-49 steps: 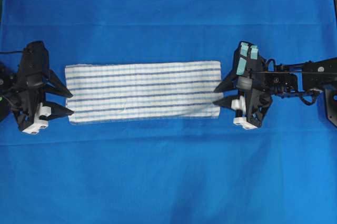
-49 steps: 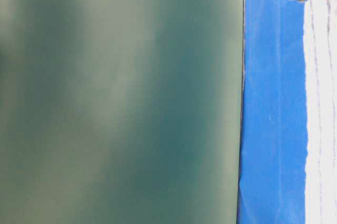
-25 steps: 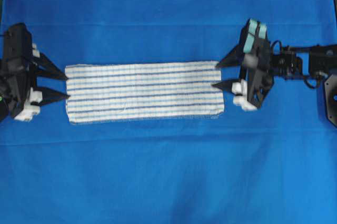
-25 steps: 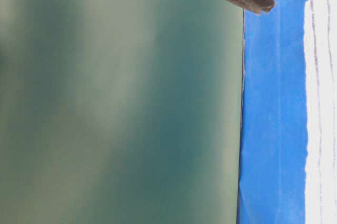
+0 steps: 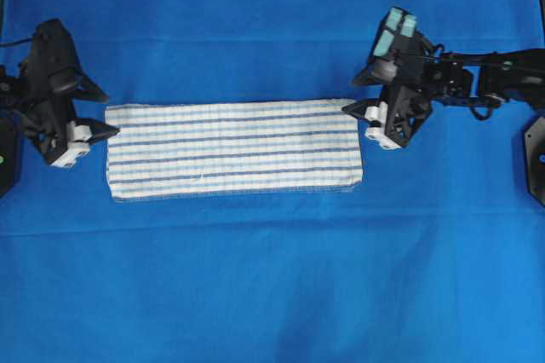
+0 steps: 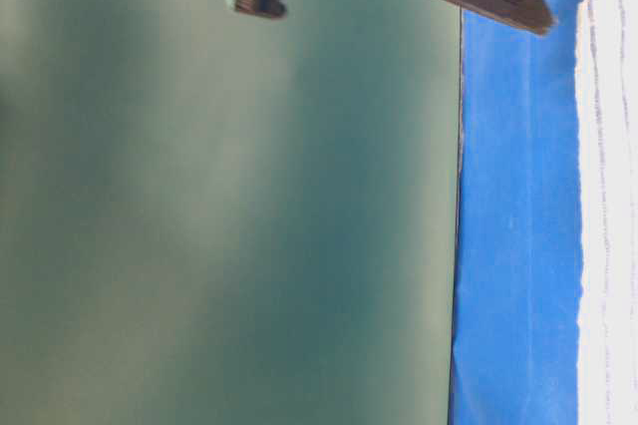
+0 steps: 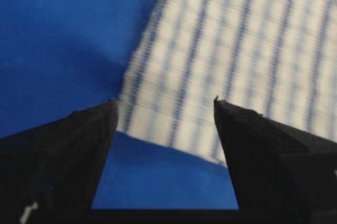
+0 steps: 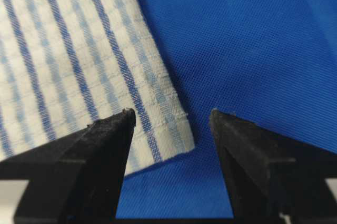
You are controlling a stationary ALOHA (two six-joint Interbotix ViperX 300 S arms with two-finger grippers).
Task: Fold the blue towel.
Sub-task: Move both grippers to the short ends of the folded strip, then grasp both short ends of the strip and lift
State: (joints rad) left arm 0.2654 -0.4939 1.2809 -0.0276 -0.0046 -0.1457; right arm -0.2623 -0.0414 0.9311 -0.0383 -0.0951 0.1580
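Note:
The blue towel, white with thin dark-blue stripes, lies flat as a long folded strip on the tablecloth. My left gripper is open at the towel's far left corner, touching nothing. In the left wrist view that corner of the towel shows between the left gripper's spread fingers. My right gripper is open at the far right corner. In the right wrist view the towel's corner sits between the right gripper's fingers, nearer the right finger. The towel's edge shows in the table-level view.
A plain blue tablecloth covers the whole table around the towel. The table-level view is turned sideways, with a green backdrop beside the tablecloth's edge. A black mount sits at the right border.
Both grippers have moved from the towel's near corners toward its far corners. The left jaws have spread wider. The towel has not moved.

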